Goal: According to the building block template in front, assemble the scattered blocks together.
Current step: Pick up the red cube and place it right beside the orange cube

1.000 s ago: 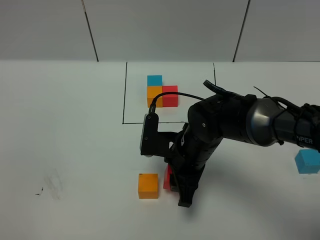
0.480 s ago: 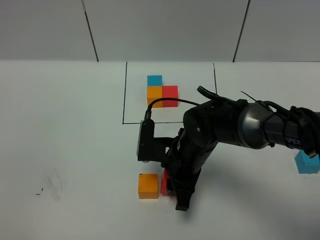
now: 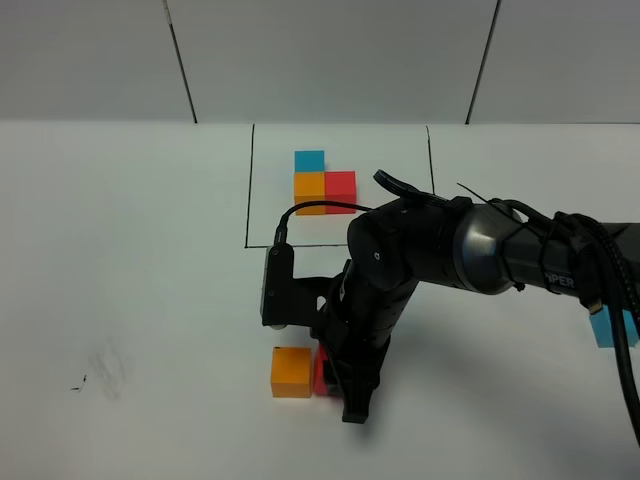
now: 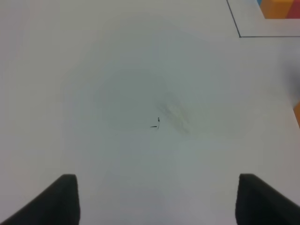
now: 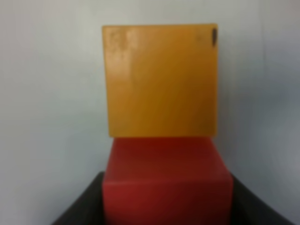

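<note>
The building block template (image 3: 322, 181), a light blue, orange and red trio, lies at the back inside a black outline. Near the front edge an orange block (image 3: 292, 372) rests on the table. A red block (image 3: 320, 373) is pressed against its right side, and my right gripper (image 3: 334, 382) is shut on that red block. The right wrist view shows the red block (image 5: 167, 183) between dark fingers (image 5: 79, 208), touching the orange block (image 5: 161, 79). A light blue block (image 3: 610, 328) sits far right, partly behind a cable. My left gripper (image 4: 157, 199) stands open above bare table.
The right arm's bulk (image 3: 440, 250) reaches across the middle and hides the table behind the red block. A faint smudge and small black marks (image 3: 100, 370) lie at the front left. The template's corner (image 4: 281, 7) shows in the left wrist view.
My right arm has carried the red block leftward until it meets the orange block, which has shifted slightly left. The left gripper has not moved.
</note>
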Robot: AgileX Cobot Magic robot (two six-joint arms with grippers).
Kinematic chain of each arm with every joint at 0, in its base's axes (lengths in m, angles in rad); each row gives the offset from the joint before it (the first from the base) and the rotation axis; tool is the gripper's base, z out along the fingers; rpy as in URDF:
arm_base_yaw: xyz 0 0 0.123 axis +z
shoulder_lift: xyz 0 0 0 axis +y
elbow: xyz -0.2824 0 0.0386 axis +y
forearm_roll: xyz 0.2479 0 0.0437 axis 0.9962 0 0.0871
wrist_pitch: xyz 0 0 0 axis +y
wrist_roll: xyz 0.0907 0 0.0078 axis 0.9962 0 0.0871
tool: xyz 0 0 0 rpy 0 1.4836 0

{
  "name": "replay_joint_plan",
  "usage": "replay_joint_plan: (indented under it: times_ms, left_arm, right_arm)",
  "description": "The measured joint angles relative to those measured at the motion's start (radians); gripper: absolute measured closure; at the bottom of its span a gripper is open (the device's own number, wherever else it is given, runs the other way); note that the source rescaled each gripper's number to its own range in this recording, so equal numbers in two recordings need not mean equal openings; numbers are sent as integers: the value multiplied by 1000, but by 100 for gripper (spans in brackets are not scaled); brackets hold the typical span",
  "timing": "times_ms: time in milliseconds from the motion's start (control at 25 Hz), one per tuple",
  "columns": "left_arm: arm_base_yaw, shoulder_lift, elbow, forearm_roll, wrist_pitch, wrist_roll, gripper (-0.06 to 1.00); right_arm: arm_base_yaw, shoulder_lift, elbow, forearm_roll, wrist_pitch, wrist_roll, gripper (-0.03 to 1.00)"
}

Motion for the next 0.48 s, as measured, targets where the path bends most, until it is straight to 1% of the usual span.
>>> replay_joint_plan:
  times_ms: [280, 480]
  left_arm:
    - [0, 0, 0, 0, 0, 0, 44]
    - [0, 0, 0, 0, 0, -1, 44]
  right_arm:
    - [0, 44, -43, -19, 51, 41, 72]
    - [0, 49, -57, -40, 61, 62, 72]
